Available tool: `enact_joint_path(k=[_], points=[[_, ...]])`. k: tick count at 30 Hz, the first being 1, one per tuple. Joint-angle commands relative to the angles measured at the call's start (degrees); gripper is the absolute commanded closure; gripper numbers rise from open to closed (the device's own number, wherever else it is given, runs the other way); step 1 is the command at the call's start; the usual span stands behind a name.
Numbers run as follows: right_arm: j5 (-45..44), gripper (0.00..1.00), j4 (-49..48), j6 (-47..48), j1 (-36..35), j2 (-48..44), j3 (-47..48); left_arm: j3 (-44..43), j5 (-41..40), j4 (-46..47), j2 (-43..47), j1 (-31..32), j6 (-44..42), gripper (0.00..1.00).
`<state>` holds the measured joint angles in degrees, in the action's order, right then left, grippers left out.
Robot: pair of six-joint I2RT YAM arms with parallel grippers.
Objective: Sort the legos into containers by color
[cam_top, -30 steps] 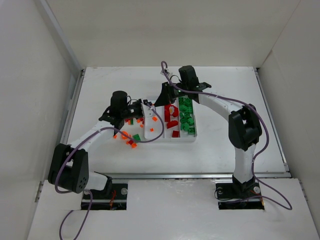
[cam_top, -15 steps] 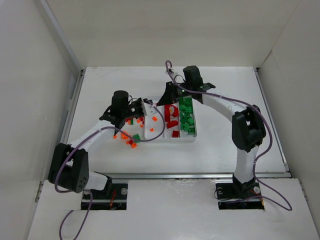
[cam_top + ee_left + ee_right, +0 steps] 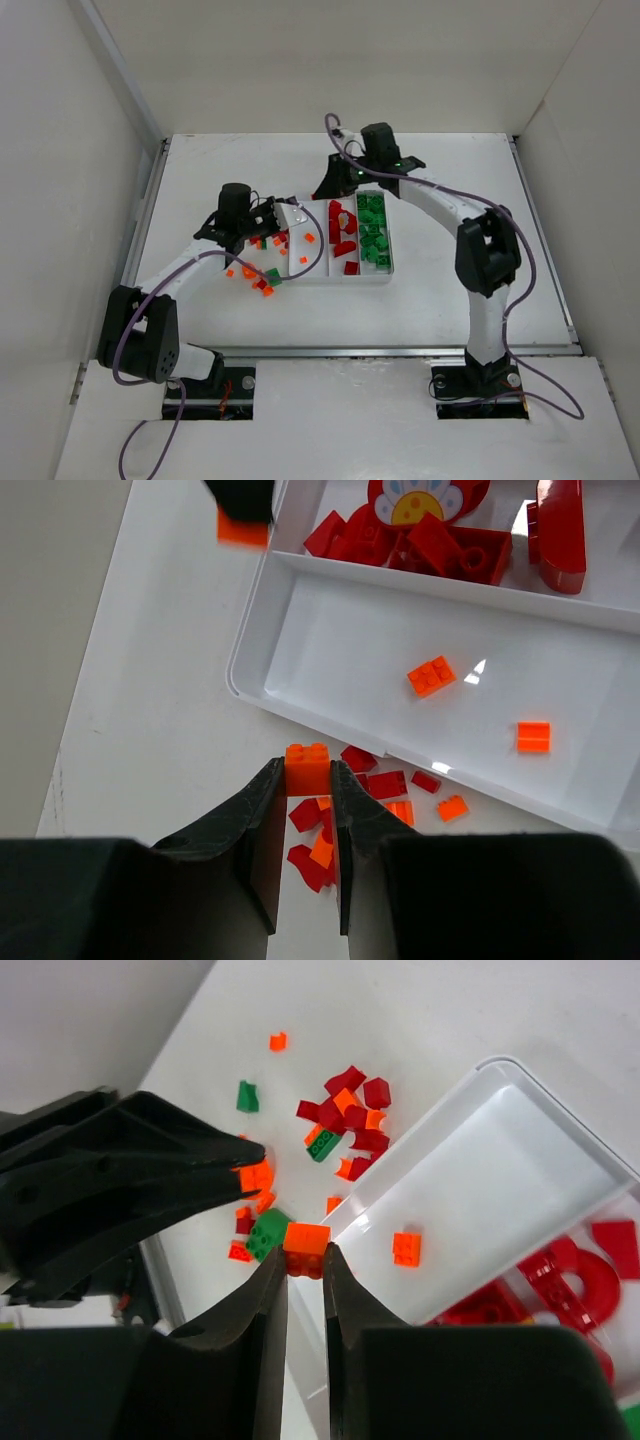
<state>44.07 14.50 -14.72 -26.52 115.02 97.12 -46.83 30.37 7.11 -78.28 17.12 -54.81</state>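
Observation:
My left gripper (image 3: 307,772) is shut on a bright orange brick (image 3: 307,767), held above loose red and orange legos (image 3: 385,785) beside the white tray (image 3: 345,645). The tray's near compartment holds two orange bricks (image 3: 431,675); the one beyond holds red pieces (image 3: 440,540). My right gripper (image 3: 305,1250) is shut on another orange brick (image 3: 306,1237) over the tray's corner (image 3: 500,1185), close to the left gripper's fingers (image 3: 200,1150). In the top view the left gripper (image 3: 268,221) and right gripper (image 3: 324,192) are both by the tray's (image 3: 340,279) left end; green legos (image 3: 372,232) fill its right compartment.
Loose legos (image 3: 260,272) lie on the table left of the tray, among them a green brick (image 3: 264,1232) and a small green piece (image 3: 246,1096). White walls enclose the table on the left, back and right.
Both arms have shifted only slightly. The right gripper drifted a little right and then back toward the tray's far left corner; the left wrist edged left. Both bricks stay gripped.

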Motion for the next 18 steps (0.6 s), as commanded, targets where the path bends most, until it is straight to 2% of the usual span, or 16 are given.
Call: enact_joint_path(k=[1,4,5,8,9,13,18], points=[[-6.1,0.9,8.2,5.0,-3.8,5.6,6.9,0.4,1.4,1.1,1.9,-1.0,1.2,1.0],[-7.6,0.71,9.8,5.8,-4.4,7.0,7.6,0.4,2.8,0.5,1.9,-1.0,1.2,1.0],[-7.6,0.61,9.8,5.8,-4.4,7.0,7.6,0.4,2.9,0.5,1.9,-1.0,0.4,1.0],[-7.1,0.47,10.4,6.4,-4.4,7.0,7.6,0.4,4.8,0.0,1.9,-1.0,-0.3,1.0],[-7.1,0.4,10.4,6.4,-4.4,7.0,7.6,0.4,4.8,0.0,1.9,-1.0,-0.3,1.0],[-5.7,0.29,9.5,6.4,-3.8,6.2,6.9,0.9,5.3,0.6,1.9,-0.4,-0.8,1.0],[-5.1,0.28,5.5,3.6,-1.1,1.9,3.0,2.1,6.1,2.5,0.1,2.2,-3.1,1.0]])
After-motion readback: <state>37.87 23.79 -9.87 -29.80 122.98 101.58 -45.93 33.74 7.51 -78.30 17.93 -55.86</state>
